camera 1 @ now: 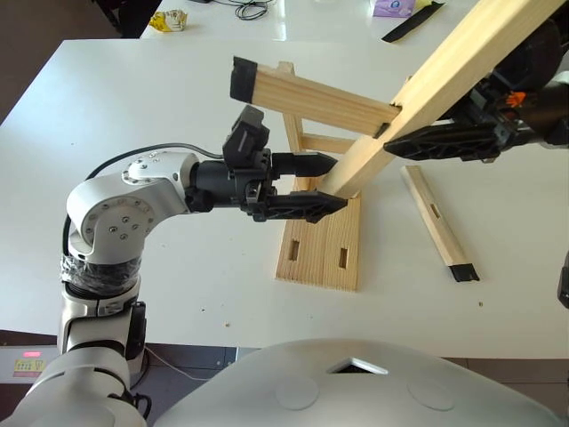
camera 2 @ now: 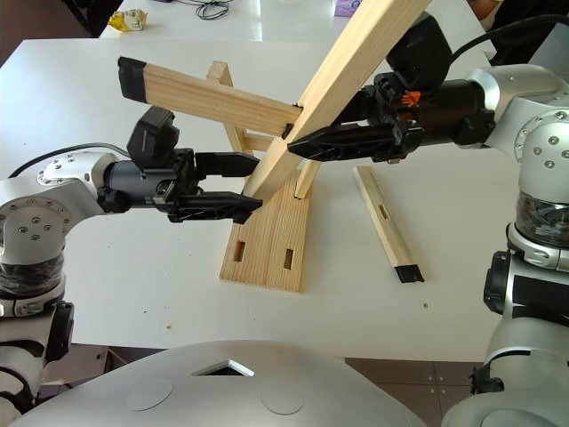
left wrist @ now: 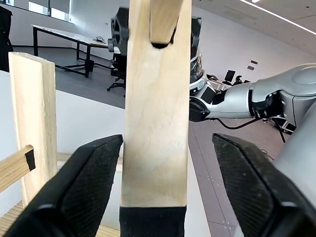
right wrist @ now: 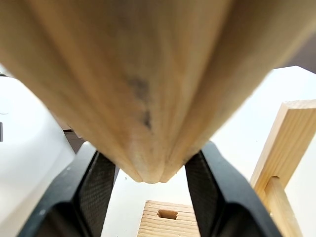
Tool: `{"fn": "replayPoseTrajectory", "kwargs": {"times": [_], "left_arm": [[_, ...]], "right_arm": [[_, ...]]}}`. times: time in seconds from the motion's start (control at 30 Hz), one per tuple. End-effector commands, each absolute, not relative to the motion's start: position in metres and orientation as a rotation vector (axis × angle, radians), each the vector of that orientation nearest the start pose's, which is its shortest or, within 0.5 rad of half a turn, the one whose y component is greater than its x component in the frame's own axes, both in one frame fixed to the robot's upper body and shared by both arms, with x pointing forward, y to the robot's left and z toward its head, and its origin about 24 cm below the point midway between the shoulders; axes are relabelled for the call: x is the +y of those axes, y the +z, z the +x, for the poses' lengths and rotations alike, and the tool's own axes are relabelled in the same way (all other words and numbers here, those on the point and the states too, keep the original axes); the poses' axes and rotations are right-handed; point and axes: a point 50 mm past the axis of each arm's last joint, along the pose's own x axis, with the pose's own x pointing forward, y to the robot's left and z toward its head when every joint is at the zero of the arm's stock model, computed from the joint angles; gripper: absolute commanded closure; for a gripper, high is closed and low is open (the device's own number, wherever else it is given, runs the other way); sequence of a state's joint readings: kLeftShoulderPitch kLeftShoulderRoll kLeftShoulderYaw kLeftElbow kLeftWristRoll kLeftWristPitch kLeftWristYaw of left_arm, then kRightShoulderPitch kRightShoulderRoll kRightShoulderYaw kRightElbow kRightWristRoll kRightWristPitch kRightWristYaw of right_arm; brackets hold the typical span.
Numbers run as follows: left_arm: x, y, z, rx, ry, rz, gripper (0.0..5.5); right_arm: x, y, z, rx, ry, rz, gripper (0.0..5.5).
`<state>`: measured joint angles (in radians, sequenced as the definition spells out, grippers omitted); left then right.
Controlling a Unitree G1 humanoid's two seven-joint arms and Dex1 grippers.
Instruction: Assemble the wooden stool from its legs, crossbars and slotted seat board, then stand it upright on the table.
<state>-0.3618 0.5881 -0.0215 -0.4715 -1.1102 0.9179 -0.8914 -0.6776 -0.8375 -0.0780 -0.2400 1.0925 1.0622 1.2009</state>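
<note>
The slotted seat board [camera 1: 318, 260] lies flat on the white table [camera 1: 133, 133]. A long wooden leg [camera 1: 444, 67] slants down from the upper right, its lower end held in the air above the board. My right gripper [camera 2: 300, 135] is shut on this leg about midway up. A crossbar with a black cap [camera 1: 293, 89] sticks out to the left from the long leg. My left gripper [camera 1: 339, 183] is open, its fingers [left wrist: 94, 182] on either side of the long leg's lower end [left wrist: 155, 123]. A further leg and crossbar [camera 1: 327, 142] stand behind.
One loose black-capped leg [camera 1: 434, 218] lies on the table right of the board. At the far edge are a yellow item [camera 1: 169, 20], a purple box [camera 1: 392, 7] and a black strap [camera 1: 412, 23]. Bare table stretches to the left and in front.
</note>
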Motion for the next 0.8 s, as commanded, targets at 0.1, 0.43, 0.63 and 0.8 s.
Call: {"fn": "replayPoseTrajectory", "kwargs": {"times": [0.1, 0.43, 0.63, 0.8], "left_arm": [[0.128, 0.161, 0.218, 0.234, -1.524, -0.182, 1.26], [0.16, 0.128, 0.202, 0.305, -1.407, 0.04, 1.26], [0.185, 0.126, 0.186, 0.327, -1.285, 0.065, 1.26], [0.186, 0.118, 0.162, 0.382, -1.272, 0.061, 1.26]], "right_arm": [[-0.176, 0.267, 0.247, 0.131, 1.592, 0.093, 3.46], [-0.2, 0.27, 0.244, 0.16, 1.409, 0.013, 3.46], [-0.206, 0.243, 0.222, 0.279, 1.338, -0.053, 3.47], [-0.192, 0.227, 0.19, 0.357, 1.447, -0.127, 3.48]]}}
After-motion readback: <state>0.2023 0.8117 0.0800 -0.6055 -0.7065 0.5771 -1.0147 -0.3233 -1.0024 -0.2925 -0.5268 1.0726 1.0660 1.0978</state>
